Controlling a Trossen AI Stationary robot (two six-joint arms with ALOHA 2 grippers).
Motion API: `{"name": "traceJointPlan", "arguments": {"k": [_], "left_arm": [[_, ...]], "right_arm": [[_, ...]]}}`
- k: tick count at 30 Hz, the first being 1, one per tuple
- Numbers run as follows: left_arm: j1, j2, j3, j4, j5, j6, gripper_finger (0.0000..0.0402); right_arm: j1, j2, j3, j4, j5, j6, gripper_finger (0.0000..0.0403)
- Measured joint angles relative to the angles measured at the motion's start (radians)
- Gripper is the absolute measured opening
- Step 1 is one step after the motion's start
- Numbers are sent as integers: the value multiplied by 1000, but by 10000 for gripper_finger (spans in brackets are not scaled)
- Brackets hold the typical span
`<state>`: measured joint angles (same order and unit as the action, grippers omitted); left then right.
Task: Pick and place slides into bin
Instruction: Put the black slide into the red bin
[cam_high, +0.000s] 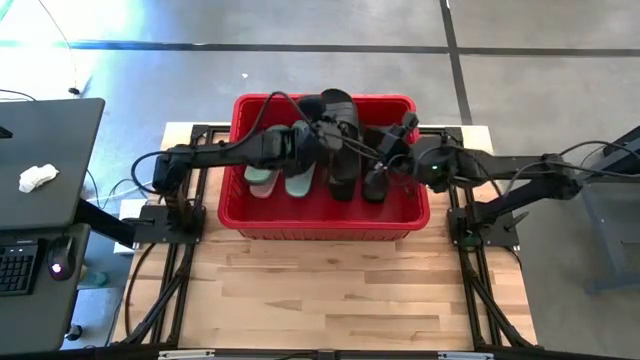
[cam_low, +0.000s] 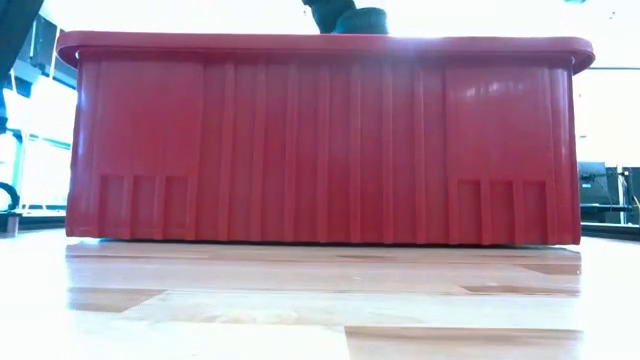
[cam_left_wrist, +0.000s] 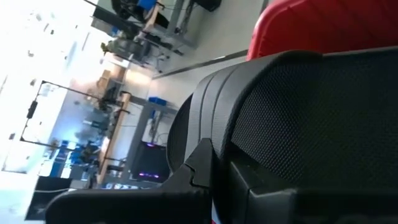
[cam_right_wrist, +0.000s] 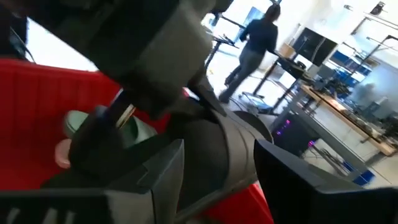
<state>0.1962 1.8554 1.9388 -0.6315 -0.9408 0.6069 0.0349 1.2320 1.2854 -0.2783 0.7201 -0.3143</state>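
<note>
Bright daylight is washing out the room behind the big red plastic bin (cam_low: 320, 140) in the low view, and the pale wooden table top (cam_low: 300, 300) is looking soft and blurry up close. Both wrist views are looking smeared, with white glare glowing from windows. The high view is staying evenly lit.

Glossy red plastic bin (cam_high: 322, 222), pale wood-plank table (cam_high: 330, 300), matt textured black slide (cam_left_wrist: 323, 118)

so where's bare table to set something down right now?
Free: the wood table in front of the bin, between the side frames. Crowded: inside the bin, where green slides, black slides and both grippers, left and right, meet.
</note>
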Motion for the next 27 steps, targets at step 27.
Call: {"name": "traceJointPlan", "arguments": {"k": [27], "left_arm": [[11,0,0,59,100,17,2]], "right_arm": [[-104,104,0,15,141,27,142]]}}
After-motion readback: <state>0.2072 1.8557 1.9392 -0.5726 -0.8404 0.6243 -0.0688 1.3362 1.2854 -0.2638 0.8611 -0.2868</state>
